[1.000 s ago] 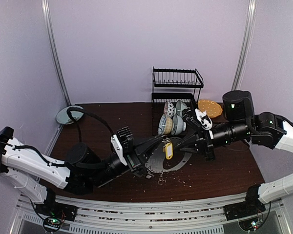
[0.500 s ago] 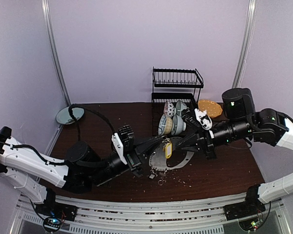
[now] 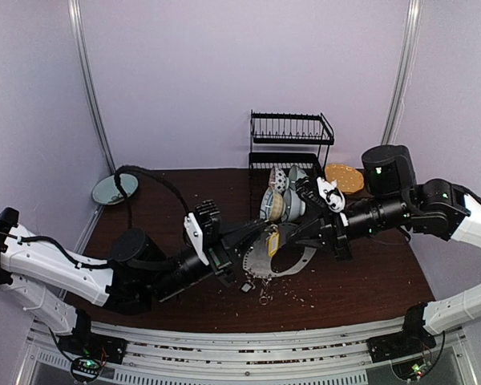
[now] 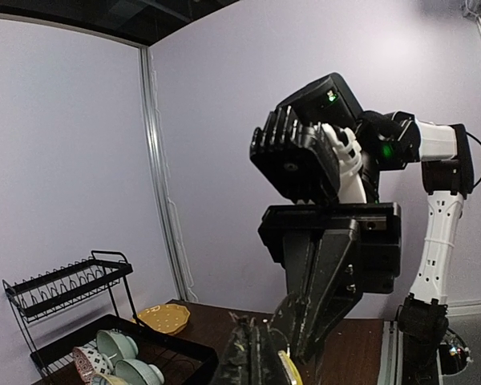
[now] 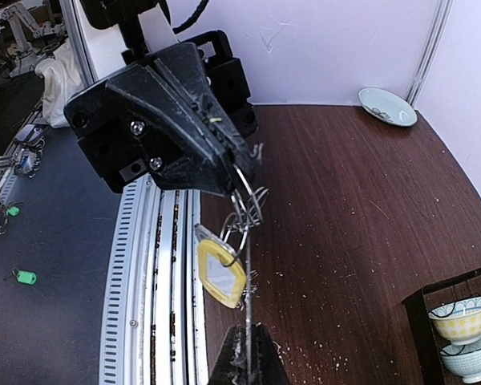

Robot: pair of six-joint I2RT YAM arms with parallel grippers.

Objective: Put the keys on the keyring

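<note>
The keyring (image 3: 298, 263), a large thin grey hoop, hangs tilted above the table between both grippers. My right gripper (image 5: 248, 357) is shut on its wire (image 5: 246, 313), which I see edge-on. My left gripper (image 5: 231, 180) is shut on the hoop's far end, where small rings (image 5: 250, 210) bunch together. The keys' yellow tag (image 5: 221, 273) dangles from those rings, just below the left fingertips; the silver key itself is hard to make out. From above, the tag (image 3: 272, 241) sits between the left gripper (image 3: 251, 237) and right gripper (image 3: 293, 234). In the left wrist view, my shut left gripper (image 4: 256, 354) faces the right arm's fingers (image 4: 337, 273).
A black dish rack (image 3: 292, 128) holding bowls (image 3: 282, 204) stands just behind the grippers. A yellow plate (image 3: 345, 178) lies to its right, a pale plate (image 3: 112, 189) at the far left. A tiny loose ring (image 3: 264, 301) and crumbs lie on the dark table (image 3: 369, 281).
Both grippers have crept slightly left and up with the hoop, which now tilts more steeply. The yellow tag has swung a little with it. Both grips are unchanged.
</note>
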